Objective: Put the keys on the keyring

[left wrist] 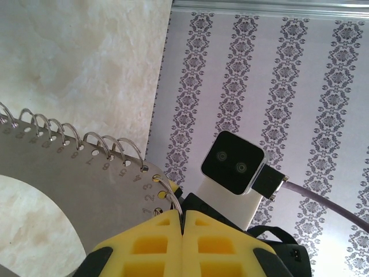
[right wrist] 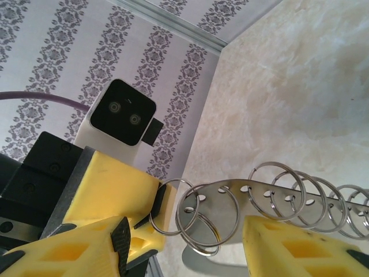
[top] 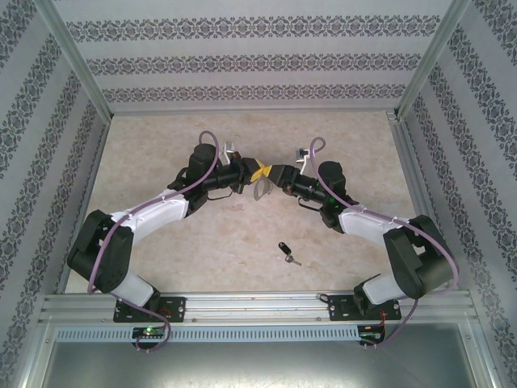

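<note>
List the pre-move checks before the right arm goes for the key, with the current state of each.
1. Keyring secured: ok. The left end effector is shut on its end, by the rings.
2. Right end effector free: ok. Its fingers stand apart on either side of the end rings, gripping nothing.
3. Key located: ok. It lies on the table between the arm bases, apart from both arms.
4. Key on a ring: not ok. It is not yet picked up.
5. A ring spread open for threading: cannot tell.
</note>
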Robot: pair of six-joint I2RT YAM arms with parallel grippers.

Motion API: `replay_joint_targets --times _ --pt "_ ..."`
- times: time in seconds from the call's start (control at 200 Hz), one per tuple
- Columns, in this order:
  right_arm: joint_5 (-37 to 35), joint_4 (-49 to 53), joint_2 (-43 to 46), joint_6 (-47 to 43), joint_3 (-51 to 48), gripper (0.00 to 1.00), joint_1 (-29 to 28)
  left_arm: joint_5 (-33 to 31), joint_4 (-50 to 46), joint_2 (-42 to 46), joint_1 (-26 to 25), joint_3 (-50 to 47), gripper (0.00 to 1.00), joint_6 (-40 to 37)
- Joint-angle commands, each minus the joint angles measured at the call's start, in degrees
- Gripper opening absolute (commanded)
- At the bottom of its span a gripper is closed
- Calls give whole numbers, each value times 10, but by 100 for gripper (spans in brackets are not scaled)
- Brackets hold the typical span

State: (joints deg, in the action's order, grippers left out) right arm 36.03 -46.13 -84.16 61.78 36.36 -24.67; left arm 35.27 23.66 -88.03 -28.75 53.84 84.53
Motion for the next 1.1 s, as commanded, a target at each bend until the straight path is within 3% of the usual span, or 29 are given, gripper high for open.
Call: replay_joint_targets --times 0.0,0.345,0.859,1.094 --pt "13 -54 -13 21 3 54 -8 -1 43 21 5 -9 0 10" --pt "30 -97 -23 51 0 49 -11 -4 51 17 5 -11 0 14" --pt "23 -101 -34 47 -3 37 -16 -8 53 21 5 -17 0 17" --pt "1 -91 -49 32 -12 36 -21 -9 53 28 5 -18 0 18"
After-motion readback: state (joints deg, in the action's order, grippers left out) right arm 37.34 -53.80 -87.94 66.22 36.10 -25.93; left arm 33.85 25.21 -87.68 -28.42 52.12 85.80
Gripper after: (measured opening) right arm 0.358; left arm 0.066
